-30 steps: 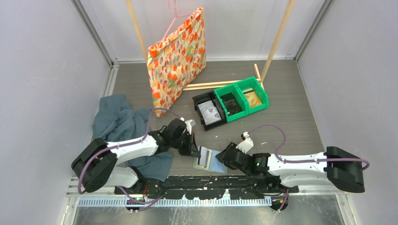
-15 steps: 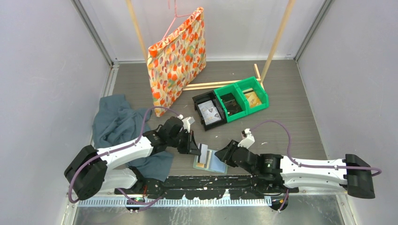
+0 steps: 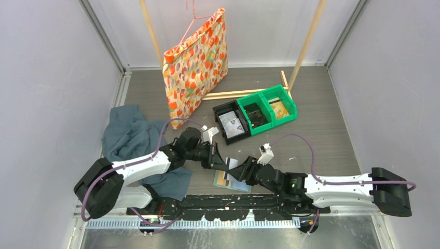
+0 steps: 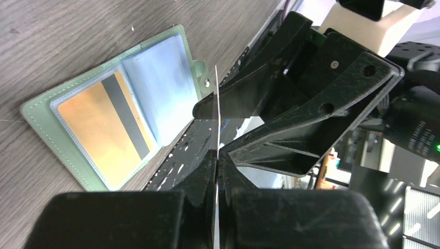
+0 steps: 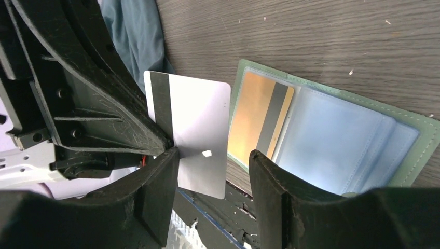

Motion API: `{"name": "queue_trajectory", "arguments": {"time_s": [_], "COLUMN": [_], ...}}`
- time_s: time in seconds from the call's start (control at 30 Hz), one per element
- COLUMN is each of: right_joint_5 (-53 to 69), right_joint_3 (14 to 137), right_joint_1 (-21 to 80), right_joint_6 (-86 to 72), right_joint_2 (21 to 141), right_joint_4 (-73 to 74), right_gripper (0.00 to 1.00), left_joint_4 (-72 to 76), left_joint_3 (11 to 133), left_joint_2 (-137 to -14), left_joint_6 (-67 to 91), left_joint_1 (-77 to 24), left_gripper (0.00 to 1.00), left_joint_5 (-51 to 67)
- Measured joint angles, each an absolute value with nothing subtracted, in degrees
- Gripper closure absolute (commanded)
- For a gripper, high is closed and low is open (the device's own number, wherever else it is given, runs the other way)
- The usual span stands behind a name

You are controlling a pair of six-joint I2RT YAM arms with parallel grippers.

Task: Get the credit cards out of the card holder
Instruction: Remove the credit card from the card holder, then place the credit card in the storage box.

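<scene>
Silver black-striped plastic card point(image 5: 200, 119) pinched edge-up in left hand point(image 4: 216, 155), likely for handover; right hand point(image 5: 212, 163) spread around it, above open sage-green bifold card holder point(image 4: 39, 119).

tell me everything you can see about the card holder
The card holder is a sage-green bifold with stitched edges and a snap tab, lying open flat on the wood-grain table. Its pale blue inner pockets face up; one holds a gold card with a dark stripe, the rest look empty. Only the table seems to touch it; the left gripper holds a silver card clear of it.
</scene>
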State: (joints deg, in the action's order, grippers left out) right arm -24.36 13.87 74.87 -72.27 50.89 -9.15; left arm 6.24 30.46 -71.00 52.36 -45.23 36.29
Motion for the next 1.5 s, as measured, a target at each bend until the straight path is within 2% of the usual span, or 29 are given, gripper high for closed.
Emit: {"name": "queue_trajectory", "arguments": {"time_s": [0.2,0.5,0.57,0.7,0.83,0.9,1.03,1.07,1.17,1.23,1.27,1.4,1.5], "right_joint_5": [-24.0,-22.3,-22.0,-21.8,-21.3,-21.1,-21.0,-21.1,-21.3,-21.5,-21.7,-24.0,-27.7], "right_joint_3": [5.7,3.2,2.1,1.3,1.3,1.3,3.1,3.9,6.3,8.5,10.0,17.3,27.2], "right_joint_1": [74.9,74.9,74.9,74.9,74.9,74.9,74.9,74.9,74.9,74.9,74.9,74.9,74.9], "right_joint_6": [-73.3,-73.5,-73.6,-73.9,-73.7,-73.8,-73.6,-73.5,-72.7,-71.8,-71.2,-67.5,-62.2], "right_joint_2": [43.9,29.6,27.6,25.8,26.1,26.9,29.8,30.9,33.3,34.0,34.2,34.6,37.3], "right_joint_4": [-19.2,-20.6,-21.1,-20.9,-20.9,-21.1,-20.8,-20.5,-18.2,-16.3,-14.5,-4.1,7.5], "right_gripper": [0.43,0.47,0.51,0.65,0.9,0.98,0.99,0.99,0.99,0.99,0.99,0.99,0.99], "left_joint_4": [16.7,26.1,26.9,27.2,27.4,27.3,27.2,27.0,26.0,25.6,25.2,20.1,12.3], "left_joint_3": [27.4,27.2,27.2,27.2,27.2,27.1,26.4,26.2,25.8,25.8,25.8,26.0,27.2], "left_joint_2": [-72.9,-73.2,-73.2,-73.1,-73.0,-72.7,-72.3,-72.1,-71.4,-70.9,-70.4,-65.9,-61.3], "left_joint_6": [58.0,61.9,62.5,62.8,63.1,63.0,63.2,63.2,63.2,63.4,63.6,62.2,59.4], "left_joint_1": [-44.0,-43.9,-43.9,-43.9,-43.9,-43.8,-43.2,-43.0,-42.4,-42.4,-42.3,-40.5,-36.6], "left_gripper": [0.99,0.99,1.0,1.0,0.99,0.99,0.99,0.96,0.63,0.47,0.42,0.35,0.32], "left_joint_5": [41.6,47.8,48.5,49.3,49.7,49.7,49.7,49.7,49.3,49.0,49.1,49.1,47.9]}}
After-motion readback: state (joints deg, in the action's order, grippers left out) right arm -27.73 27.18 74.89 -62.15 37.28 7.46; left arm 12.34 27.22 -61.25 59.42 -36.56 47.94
